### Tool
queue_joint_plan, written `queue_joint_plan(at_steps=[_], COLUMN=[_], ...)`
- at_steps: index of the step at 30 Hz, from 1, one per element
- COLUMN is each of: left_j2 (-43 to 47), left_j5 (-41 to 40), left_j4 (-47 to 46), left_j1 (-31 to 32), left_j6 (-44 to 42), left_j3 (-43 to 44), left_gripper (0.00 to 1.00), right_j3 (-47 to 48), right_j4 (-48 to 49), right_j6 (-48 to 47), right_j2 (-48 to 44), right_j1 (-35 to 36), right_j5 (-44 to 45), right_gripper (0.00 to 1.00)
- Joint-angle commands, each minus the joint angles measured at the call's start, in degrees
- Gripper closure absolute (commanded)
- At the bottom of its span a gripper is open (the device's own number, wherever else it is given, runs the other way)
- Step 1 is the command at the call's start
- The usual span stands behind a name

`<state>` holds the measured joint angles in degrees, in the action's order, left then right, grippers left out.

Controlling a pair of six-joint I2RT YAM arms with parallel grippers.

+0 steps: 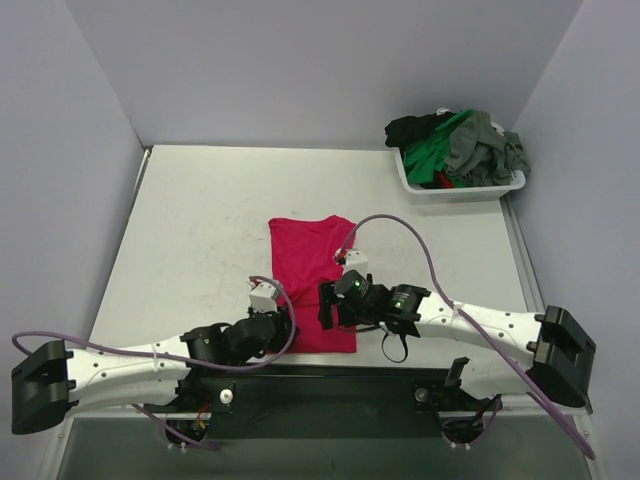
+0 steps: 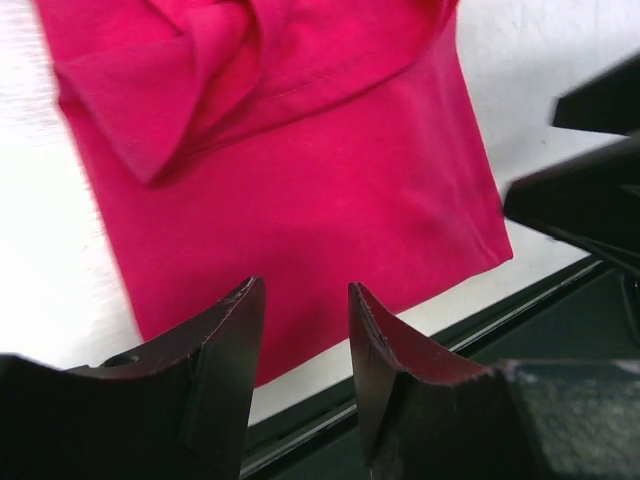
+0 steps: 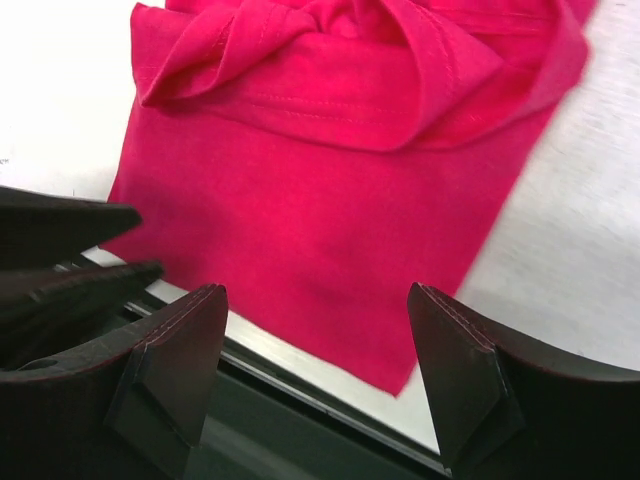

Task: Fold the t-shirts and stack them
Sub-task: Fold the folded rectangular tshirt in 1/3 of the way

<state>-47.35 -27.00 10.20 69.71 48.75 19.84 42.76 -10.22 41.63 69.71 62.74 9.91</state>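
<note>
Shirt (image 1: pixel 310 280), crimson-red, with sleeves folded inward, lies flat on table (image 1: pixel 200 220), its near hem just beyond both sets of jaws. Left gripper (image 2: pixel 305 290) — jaws a narrow gap apart, holding nothing. Right gripper (image 3: pixel 317 295) — jaws spread wide, empty. Other shirts (image 1: pixel 460 145) are heaped in basket (image 1: pixel 415 187), well away from both.

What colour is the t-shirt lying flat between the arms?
Plain crimson-red t-shirt; best in right wrist view.

Bright, even light — wrist edges blurry
</note>
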Motion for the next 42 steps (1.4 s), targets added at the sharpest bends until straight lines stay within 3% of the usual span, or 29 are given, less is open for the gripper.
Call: queue_joint_plan(at_steps=[1, 6, 11, 19, 27, 36, 42], left_j2=[-4.14, -7.05, -6.53, -4.77, -1.25, 1.82, 3.14], left_j5=[3.61, 4.42, 4.24, 2.22, 1.60, 1.52, 1.43], left_j4=[-16.68, -28.10, -30.94, -29.36, -25.49, -22.24, -20.22], left_j1=[-0.01, -0.19, -0.19, -0.19, -0.19, -0.19, -0.10], left_j6=[-3.13, -1.82, 0.90, 4.42, 5.74, 7.85, 8.64], left_j3=[-1.81, -7.26, -12.61, -17.11, -19.13, -21.42, -22.03], left_gripper=[0.51, 0.51, 0.51, 0.51, 0.51, 0.51, 0.51], right_j3=[2.67, 4.87, 7.24, 11.73, 16.21, 24.73, 31.14], right_j4=[7.04, 12.23, 13.73, 14.09, 10.66, 7.50, 5.48], right_j6=[-3.30, -3.83, -4.10, -4.01, -4.10, -7.35, -10.33], right_j2=[4.19, 10.52, 15.53, 24.50, 31.27, 36.37, 38.66], right_j1=[-2.09, -4.03, -4.64, -5.00, -6.22, -11.23, -14.57], right_j5=[-8.05, -14.38, -16.41, -17.65, -11.86, -4.91, -4.81], right_gripper=[0.26, 0.26, 0.27, 0.29, 0.30, 0.32, 0.32])
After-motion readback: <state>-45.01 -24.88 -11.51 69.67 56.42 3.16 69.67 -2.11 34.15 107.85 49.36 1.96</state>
